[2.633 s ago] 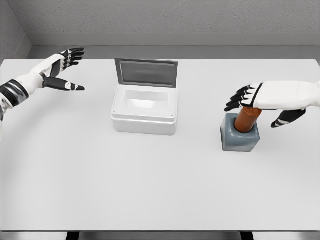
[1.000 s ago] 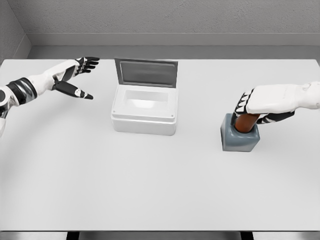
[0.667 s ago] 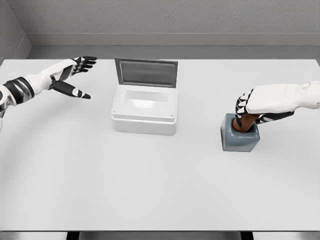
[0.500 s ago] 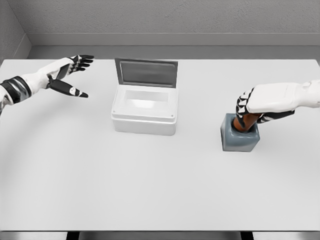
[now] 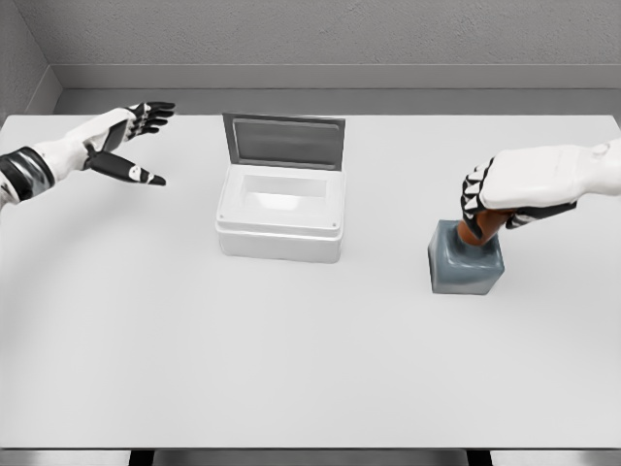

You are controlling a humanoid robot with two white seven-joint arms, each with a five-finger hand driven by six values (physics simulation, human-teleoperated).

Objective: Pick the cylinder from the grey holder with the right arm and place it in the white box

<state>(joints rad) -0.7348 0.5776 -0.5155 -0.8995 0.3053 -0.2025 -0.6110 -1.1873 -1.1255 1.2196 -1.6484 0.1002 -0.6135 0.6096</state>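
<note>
While gripped, cylinder point(image 5: 482, 226) higher now.

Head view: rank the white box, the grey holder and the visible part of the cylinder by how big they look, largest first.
1. white box, with its lid open, clearly largest.
2. grey holder.
3. cylinder, smallest: only a short brown stretch shows between the holder and the right hand, whose fingers wrap its top.
</note>
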